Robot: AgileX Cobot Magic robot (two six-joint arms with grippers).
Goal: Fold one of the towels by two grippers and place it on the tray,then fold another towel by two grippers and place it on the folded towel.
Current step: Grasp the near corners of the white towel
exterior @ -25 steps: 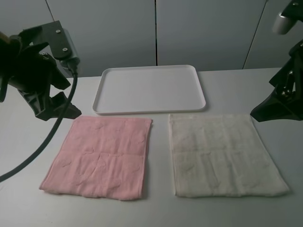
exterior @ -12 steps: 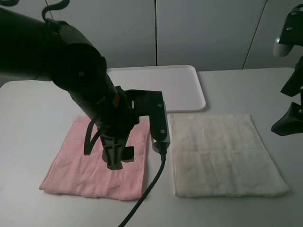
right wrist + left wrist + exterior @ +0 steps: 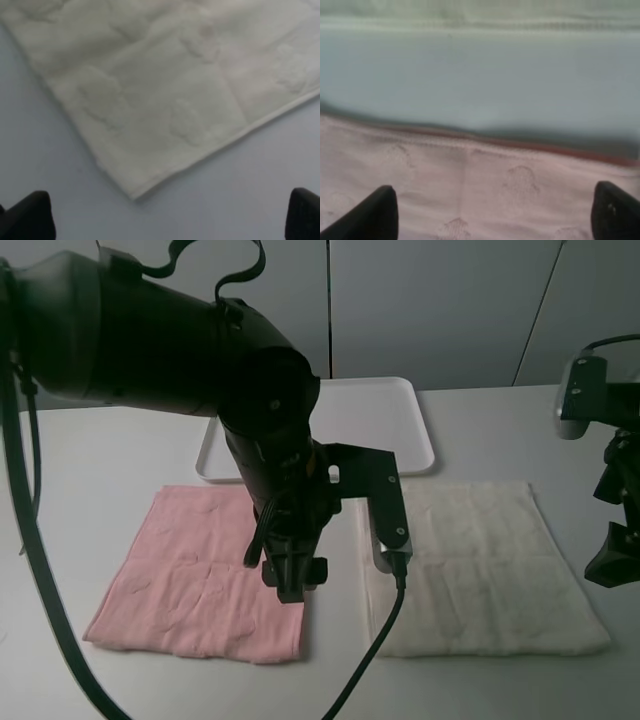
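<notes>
A pink towel point(image 3: 190, 580) lies flat at the front left and a white towel point(image 3: 480, 560) lies flat at the front right. A white tray point(image 3: 360, 430) stands empty behind them. My left gripper point(image 3: 290, 585) hangs low over the pink towel's right edge. In the left wrist view it point(image 3: 492, 212) is open above the pink towel point(image 3: 470, 185), with the white towel point(image 3: 470, 10) beyond a strip of table. My right gripper point(image 3: 612, 565) is beside the white towel's right edge. In the right wrist view it point(image 3: 170, 215) is open, near a corner of the white towel point(image 3: 165, 75).
The left arm's bulky black body point(image 3: 200, 350) reaches across the table and hides part of the tray and of the pink towel. A black cable point(image 3: 380, 640) hangs from it over the gap between the towels. Grey cabinet fronts stand behind the table.
My left arm has swung from the back left across the pink towel to its right edge. My right gripper has dropped lower beside the white towel. Neither towel has moved.
</notes>
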